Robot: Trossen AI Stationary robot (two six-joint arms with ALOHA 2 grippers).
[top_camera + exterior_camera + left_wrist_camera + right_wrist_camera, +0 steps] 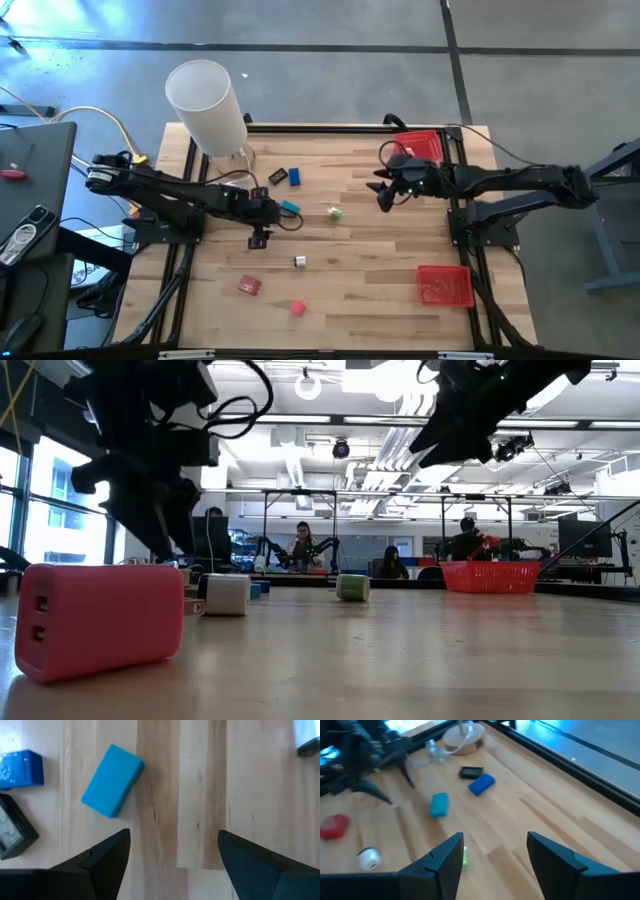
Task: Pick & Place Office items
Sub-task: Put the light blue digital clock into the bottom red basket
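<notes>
From where I sit, this looks like the approach before a pick: neither arm carries anything, and most of the small office items lie scattered on the pale, planked wooden bench (380, 270). My left end effector (259, 240) hovers low over the bench with its dark fingers spread wide and empty; just beside it lies the teal rounded plastic block (112, 780), smooth and brick-shaped, off to one side of the gap between the fingers rather than inside it. I judge the next move calls for shifting sideways to centre over that block, then descending and closing. Farther back sit a glossy royal-blue block (295, 176) and a flat black piece (277, 177). Right of centre lies a small pale-green cube (334, 212). My right end effector (383, 195) moves open and empty near the far red mesh tray (428, 139).
</notes>
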